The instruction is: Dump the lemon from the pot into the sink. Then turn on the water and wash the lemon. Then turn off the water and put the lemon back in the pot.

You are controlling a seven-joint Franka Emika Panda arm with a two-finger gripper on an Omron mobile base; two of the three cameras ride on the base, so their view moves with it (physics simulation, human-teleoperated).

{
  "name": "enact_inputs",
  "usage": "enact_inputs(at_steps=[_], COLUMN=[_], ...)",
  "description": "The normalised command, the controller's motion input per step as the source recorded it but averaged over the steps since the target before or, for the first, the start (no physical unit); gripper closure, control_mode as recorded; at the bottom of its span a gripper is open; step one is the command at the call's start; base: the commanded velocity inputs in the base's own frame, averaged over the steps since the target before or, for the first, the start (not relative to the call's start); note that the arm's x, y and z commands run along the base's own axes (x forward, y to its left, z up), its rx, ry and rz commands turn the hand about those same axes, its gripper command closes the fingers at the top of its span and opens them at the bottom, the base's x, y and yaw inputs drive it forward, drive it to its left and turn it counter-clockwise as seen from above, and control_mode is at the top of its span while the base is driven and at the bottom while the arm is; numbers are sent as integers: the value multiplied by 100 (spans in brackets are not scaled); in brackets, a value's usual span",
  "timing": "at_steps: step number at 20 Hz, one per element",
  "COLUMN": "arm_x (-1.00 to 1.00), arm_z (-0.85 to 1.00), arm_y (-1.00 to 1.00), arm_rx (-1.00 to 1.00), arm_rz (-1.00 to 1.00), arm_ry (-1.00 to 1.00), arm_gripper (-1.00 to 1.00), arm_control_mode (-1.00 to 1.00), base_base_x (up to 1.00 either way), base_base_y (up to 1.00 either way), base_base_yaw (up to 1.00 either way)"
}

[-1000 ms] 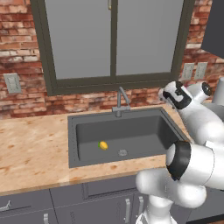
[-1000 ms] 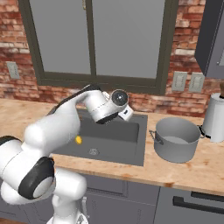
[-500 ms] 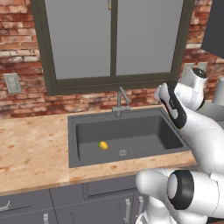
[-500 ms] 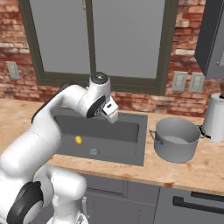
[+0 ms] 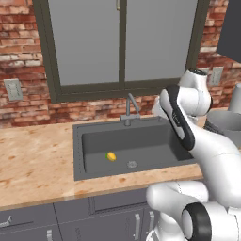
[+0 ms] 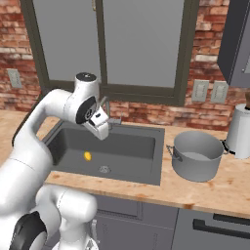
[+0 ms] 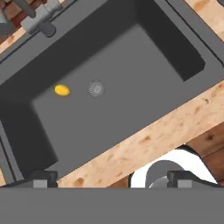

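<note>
Sink (image 5: 89,155) floor — lemon (image 5: 111,156) beside drain (image 5: 132,164), walls well apart — fingers (image 7: 43,178) spread above.

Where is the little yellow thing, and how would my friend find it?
Find the big dark sink set in the wooden counter under the window. On its floor, just beside the round silver drain, lies the lemon, the sink's one bright yellow thing.

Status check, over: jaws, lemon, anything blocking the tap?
Gripper open, empty, raised over the sink near the tap. Lemon on sink floor beside drain. Pot on counter, right. Nothing blocking the tap.
</note>
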Motion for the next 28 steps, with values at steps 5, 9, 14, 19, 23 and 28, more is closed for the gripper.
enact_inputs(at_steps=[5, 9, 14, 19, 23, 28], arm_x=[-39, -3, 14, 46, 51, 49], arm_z=[-16, -23, -32, -35, -40, -46], arm_y=[75, 68, 59, 48, 34, 18], arm_rx=[0, 0, 0, -1, -5, -8], arm_rz=[21, 26, 26, 22, 17, 12], arm_ry=[7, 7, 8, 4, 0, 0], arm_gripper=[-100, -100, -100, -100, -100, -100], arm_control_mode=[-100, -100, -100, -100, -100, -100], base_base_x=[0, 0, 0, 0, 0, 0], base_base_y=[0, 0, 0, 0, 0, 0], base_base_yaw=[0, 0, 0, 0, 0, 0])
